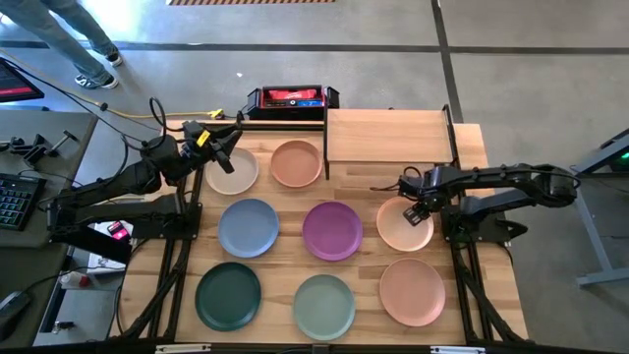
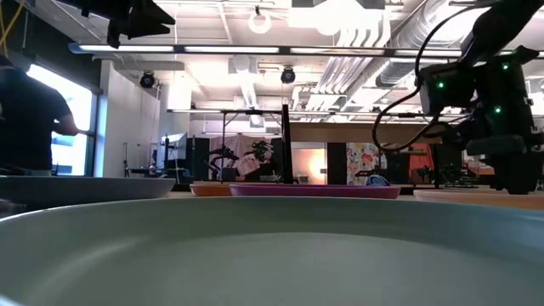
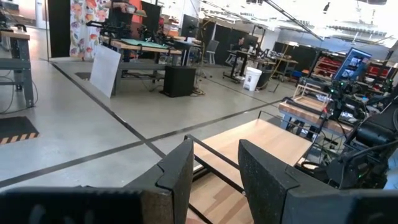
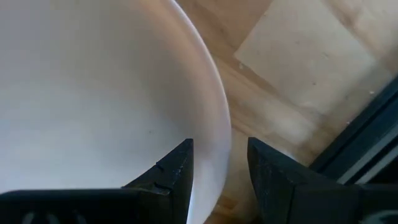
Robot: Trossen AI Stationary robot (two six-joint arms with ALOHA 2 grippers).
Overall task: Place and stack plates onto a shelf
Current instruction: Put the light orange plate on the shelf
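The right end effector (image 1: 415, 208) hovered low over the pale pink plate (image 1: 404, 224), its fingers spread apart and empty, straddling the plate's rim: one finger (image 4: 176, 171) sat above the plate's inner wall, the other just outside the edge over the desk (image 1: 472, 147). The step in hand looked to be the pickup of this plate. To do it well, the fingers would need to drop until the rim sat squarely between them, then close firmly, since a shallow matte rim offers little to pinch and the plate could tilt or slip on lifting. The shelf (image 1: 388, 136) stood just beyond the end effector, bare of plates, so the lift would have to clear its black posts before setting down.

The left end effector (image 1: 218, 147) waited, released and holding nothing, above the far edge of the cream plate (image 1: 234, 172). Seven other plates lay flat and apart on the light-wood desk; beside the right end effector were the purple plate (image 1: 332, 230) and the salmon plate (image 1: 412, 291).

The room was a large workshop with a concrete floor (image 3: 74, 130) marked by dark lines, benches and equipment in the distance, and a person (image 2: 30, 119) standing off the desk's side.
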